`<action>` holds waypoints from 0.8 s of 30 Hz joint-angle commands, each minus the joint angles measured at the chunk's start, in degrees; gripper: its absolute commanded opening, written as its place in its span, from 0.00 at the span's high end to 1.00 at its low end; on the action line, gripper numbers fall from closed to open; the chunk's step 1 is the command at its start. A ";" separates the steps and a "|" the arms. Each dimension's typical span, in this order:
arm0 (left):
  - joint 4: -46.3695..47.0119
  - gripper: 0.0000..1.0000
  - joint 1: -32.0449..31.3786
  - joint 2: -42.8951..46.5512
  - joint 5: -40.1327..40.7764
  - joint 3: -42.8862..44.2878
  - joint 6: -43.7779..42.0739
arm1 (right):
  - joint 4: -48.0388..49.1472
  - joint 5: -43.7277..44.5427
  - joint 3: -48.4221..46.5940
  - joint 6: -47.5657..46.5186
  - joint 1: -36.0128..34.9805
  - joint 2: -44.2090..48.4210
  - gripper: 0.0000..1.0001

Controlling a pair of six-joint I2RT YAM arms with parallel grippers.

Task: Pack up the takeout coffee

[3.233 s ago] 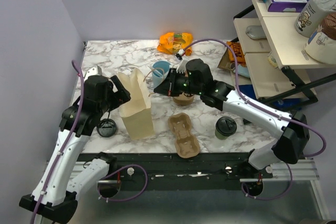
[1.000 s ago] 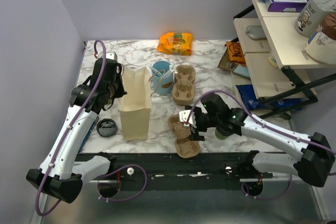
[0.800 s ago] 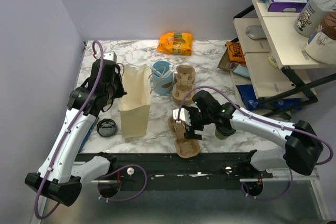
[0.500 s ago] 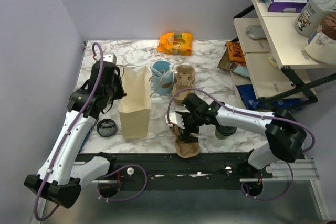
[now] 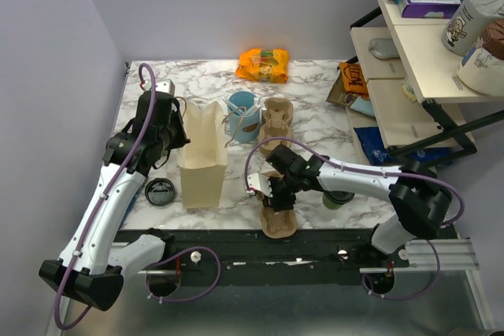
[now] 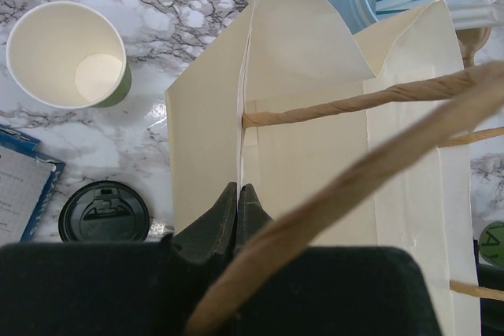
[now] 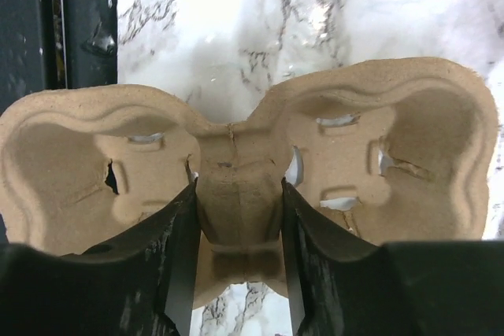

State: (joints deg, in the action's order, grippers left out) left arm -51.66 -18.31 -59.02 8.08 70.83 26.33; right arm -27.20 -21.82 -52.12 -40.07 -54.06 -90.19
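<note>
The takeout coffee (image 5: pixel 337 199), a green cup with a black lid, stands near the front right, partly hidden behind my right arm. Left of centre, the tan paper bag (image 5: pixel 203 155) stands upright. My left gripper (image 5: pixel 175 133) is shut on the top edge of its wall, and in the left wrist view its jaws (image 6: pixel 238 194) pinch the thin bag (image 6: pixel 315 139) edge. My right gripper (image 5: pixel 276 193) sits over the near moulded cup carrier (image 5: pixel 277 218). In the right wrist view its fingers (image 7: pixel 239 218) press both sides of the carrier's (image 7: pixel 236 171) middle ridge.
An unlidded paper cup (image 6: pixel 67 53) and a loose black lid (image 5: pixel 160 192) lie left of the bag. A light-blue cup (image 5: pixel 242 112) and a second carrier (image 5: pixel 276 123) stand behind it. An orange snack bag (image 5: pixel 264 63) lies at the back. A shelf unit (image 5: pixel 409 53) stands on the right.
My right gripper has moved down onto the near carrier and closed on its middle ridge. The left gripper has taken hold of the bag.
</note>
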 commanded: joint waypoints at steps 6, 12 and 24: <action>2.09 0.96 0.90 1.37 -3.24 -1.04 -1.45 | 5.39 0.29 4.47 4.82 -1.48 8.44 0.56; 2.79 0.96 0.90 1.37 -5.00 -1.57 -1.28 | 12.77 -4.88 9.84 12.03 -1.57 29.52 0.59; 5.07 1.00 0.11 2.60 -9.82 -0.78 -0.84 | 23.42 -12.88 -5.67 37.51 -1.66 46.98 0.56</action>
State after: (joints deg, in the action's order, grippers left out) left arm -48.88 -17.69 -58.11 1.83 69.60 25.71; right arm -8.95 -30.39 -48.36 -14.39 -55.44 -38.30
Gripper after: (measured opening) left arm 0.020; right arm 0.483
